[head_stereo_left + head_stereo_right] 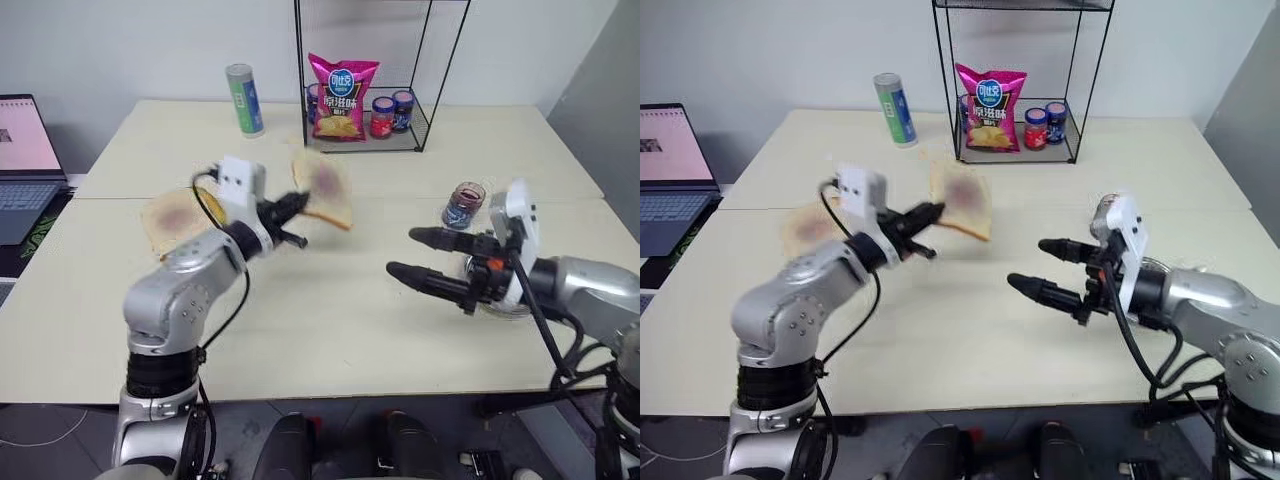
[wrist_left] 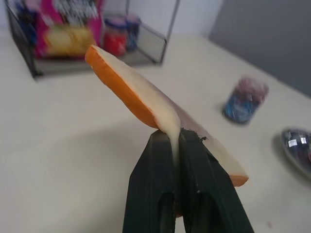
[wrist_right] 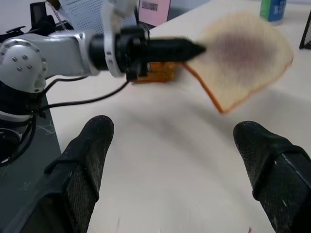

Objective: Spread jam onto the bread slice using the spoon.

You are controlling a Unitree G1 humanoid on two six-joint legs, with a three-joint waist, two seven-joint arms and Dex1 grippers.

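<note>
At far left, a laptop [image 1: 25, 160] sits open at the table [image 1: 330, 320] edge. Right of it, a second slice [image 1: 172, 220] with a purple smear lies on top of other bread, partly hidden behind the left arm. Behind it, toward the wall, stands a can [image 1: 244, 99] with a green and blue label.

Left gripper [image 1: 300, 205]: fingers clamped on the edge of the bread slice [image 1: 325, 190], which hangs above the table near its middle, tilted, crust tan, a faint purple smear at its centre. The left wrist view shows the slice edge-on, pinched between the two black fingers [image 2: 155, 184].

Behind the held slice, a black wire rack [image 1: 370, 75] stands against the wall. It holds a pink chip bag [image 1: 342, 97], a red jar [image 1: 382, 116] and a blue jar [image 1: 403, 110].

Right gripper [image 1: 425, 255]: jaws spread wide, holding nothing, pointing toward the held slice and apart from it. The right wrist view shows its two fingers [image 3: 82, 165] well separated, with the slice and the left gripper beyond them.

Behind the right gripper, a small glass jar [image 1: 464, 205] of jam [image 1: 462, 212] stands on the table. The left wrist view shows a round metal plate [image 2: 297, 150] beside the jar; its contents cannot be told. The spoon cannot be made out.
</note>
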